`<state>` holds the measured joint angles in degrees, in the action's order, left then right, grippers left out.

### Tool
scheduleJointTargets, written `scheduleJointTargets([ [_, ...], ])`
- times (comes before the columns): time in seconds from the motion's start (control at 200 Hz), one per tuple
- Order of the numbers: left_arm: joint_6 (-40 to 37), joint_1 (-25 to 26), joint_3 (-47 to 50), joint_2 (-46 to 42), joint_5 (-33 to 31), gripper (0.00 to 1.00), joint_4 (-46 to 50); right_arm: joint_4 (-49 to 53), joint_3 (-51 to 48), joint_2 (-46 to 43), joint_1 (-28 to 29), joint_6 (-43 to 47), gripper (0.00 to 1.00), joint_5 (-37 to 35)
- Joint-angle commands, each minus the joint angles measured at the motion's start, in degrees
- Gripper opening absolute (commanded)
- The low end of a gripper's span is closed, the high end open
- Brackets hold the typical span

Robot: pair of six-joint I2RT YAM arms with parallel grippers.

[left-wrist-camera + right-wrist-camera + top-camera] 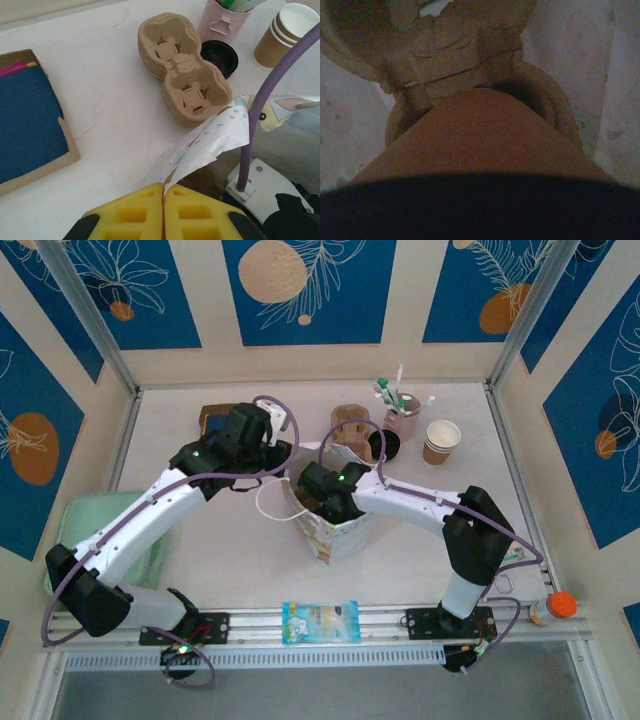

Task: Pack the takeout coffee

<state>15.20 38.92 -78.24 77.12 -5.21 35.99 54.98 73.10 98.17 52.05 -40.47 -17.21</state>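
Kraft cup (485, 135) held by R gripper (316, 504); L gripper (163, 199) pinches bag (210, 142).

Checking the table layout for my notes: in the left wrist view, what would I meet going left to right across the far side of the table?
cardboard box → stack of cup carriers → pink cup → stack of paper cups. The black lid overlaps the carriers and the pink cup, so it is left out.
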Motion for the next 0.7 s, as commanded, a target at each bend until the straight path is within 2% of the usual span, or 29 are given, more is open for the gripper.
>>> scheduleJointTargets([
  [0.0,1.1,-0.3,-0.8,0.4,-0.4,0.08,-0.6,0.2,-1.0,0.2,-0.7,0.2,0.33,-0.7],
  [0.695,1.2,-0.3,-0.6,0.4,-0.5,0.08,-0.8,-1.7,-1.8,1.6,-1.0,0.5,0.32,0.2],
])
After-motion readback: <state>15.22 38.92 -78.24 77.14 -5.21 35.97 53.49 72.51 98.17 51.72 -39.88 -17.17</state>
